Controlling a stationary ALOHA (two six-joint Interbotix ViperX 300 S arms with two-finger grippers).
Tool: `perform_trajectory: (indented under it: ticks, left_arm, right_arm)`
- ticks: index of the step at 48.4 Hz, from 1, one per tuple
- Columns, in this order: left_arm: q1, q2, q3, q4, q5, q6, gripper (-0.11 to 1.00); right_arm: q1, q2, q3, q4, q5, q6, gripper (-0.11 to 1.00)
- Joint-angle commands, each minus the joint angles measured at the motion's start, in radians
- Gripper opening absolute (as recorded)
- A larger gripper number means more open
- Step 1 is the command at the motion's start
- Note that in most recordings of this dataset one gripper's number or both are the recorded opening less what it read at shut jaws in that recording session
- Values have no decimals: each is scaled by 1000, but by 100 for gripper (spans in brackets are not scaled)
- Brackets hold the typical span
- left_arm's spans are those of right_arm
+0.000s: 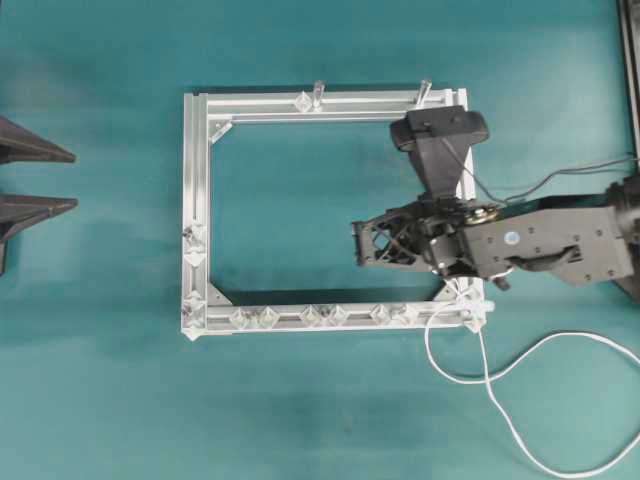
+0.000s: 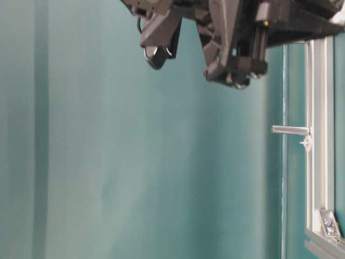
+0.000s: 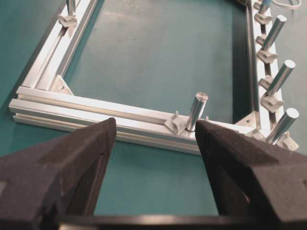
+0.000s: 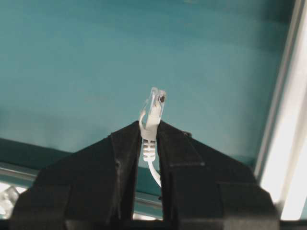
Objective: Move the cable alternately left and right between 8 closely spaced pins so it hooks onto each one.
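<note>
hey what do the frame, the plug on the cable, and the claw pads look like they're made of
Frame: probably extruded aluminium, brushed silver with slotted grooves. Plug: clear, glossy plastic, apparently see-through, with a ribbed white boot; the right claw is shut on it. Left claw pads: matte black with a grainy surface, possibly foam or rubber.

Cut off by the overhead view's right edge – the cable (image 1: 500, 385) loop; hidden under the right arm – its run up to the right gripper (image 4: 149, 132); blurred to a bright smear in the right wrist view – the frame rail (image 4: 288, 143).
</note>
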Motion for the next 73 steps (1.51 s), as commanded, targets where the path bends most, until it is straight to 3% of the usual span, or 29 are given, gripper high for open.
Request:
perform_trajectory:
  ticks: [1,27,52,73]
  left_arm:
    - [0,11,-9,2,-9,-8,71]
    - [-2,8,-9,2,-9,-8,71]
    - [0,5,-8,2,-9,-8,71]
    - [0,5,-6,2,-9,-8,71]
  right_arm:
    - [-2,6,-43,-6,-3,-2,13]
    - [5,66,-129,-6,-5,-32,13]
    - [98,98,-181,40,0,-18,13]
    - [181,132,-219,43,0,84,13]
